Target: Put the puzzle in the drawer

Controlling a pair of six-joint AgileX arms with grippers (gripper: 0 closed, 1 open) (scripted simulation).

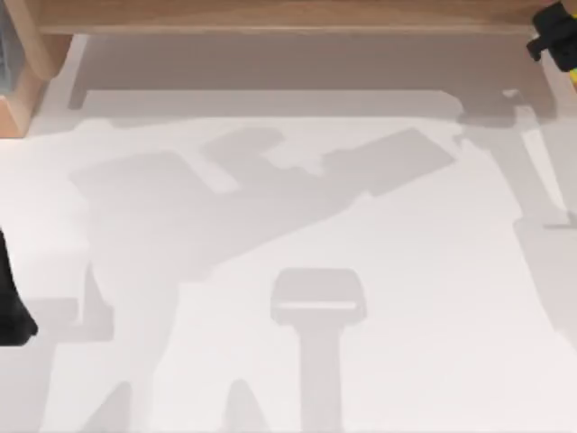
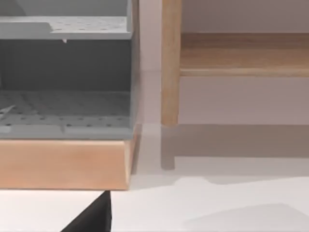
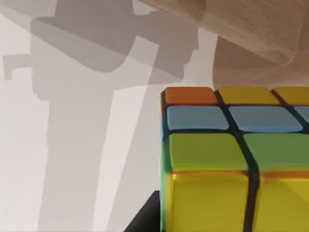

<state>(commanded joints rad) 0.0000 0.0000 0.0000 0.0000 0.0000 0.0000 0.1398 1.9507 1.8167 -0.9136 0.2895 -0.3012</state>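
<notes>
Puzzle (image 3: 231, 159) — orange, yellow, blue, green squares, black grid; finger state unclear.

Your puzzle (image 3: 231, 159) sits close up in the right wrist view, a cube of coloured squares split by black lines. On the face you see best, the far row reads orange then yellow, the next row is blue, the next green; below that edge a second face starts with 2 yellow squares. It hangs above the white table, near a pale wooden piece. In the top view you catch it (image 1: 557, 38) as a small yellow and black shape at the far right corner, beside the wooden edge, partly cut off.
</notes>
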